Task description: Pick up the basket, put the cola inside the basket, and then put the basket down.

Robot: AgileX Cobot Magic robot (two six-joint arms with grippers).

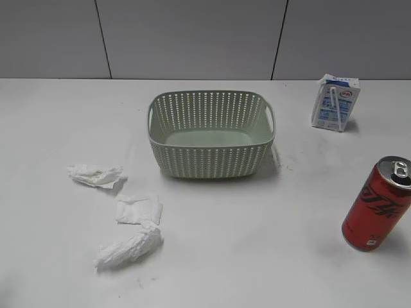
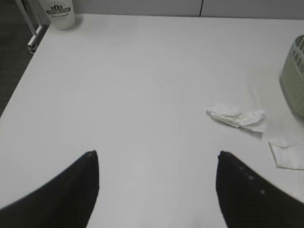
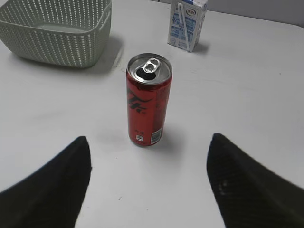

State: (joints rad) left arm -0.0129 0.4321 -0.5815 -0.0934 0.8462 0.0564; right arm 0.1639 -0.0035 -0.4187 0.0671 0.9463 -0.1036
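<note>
The pale sage-green basket (image 1: 210,133) stands empty on the white table at the centre back; it also shows in the right wrist view (image 3: 57,31) and its edge in the left wrist view (image 2: 294,76). The cola (image 1: 376,204), a tall red can with a silver top, stands upright at the right; in the right wrist view (image 3: 148,99) it stands just ahead of my open right gripper (image 3: 149,142). My left gripper (image 2: 156,154) is open and empty over bare table, left of the basket. Neither gripper shows in the exterior view.
A blue-and-white drink carton (image 1: 336,101) stands at the back right, also seen in the right wrist view (image 3: 186,23). Three crumpled white tissues (image 1: 128,247) lie at the front left. A white paper cup (image 2: 58,13) stands at the table's far left corner.
</note>
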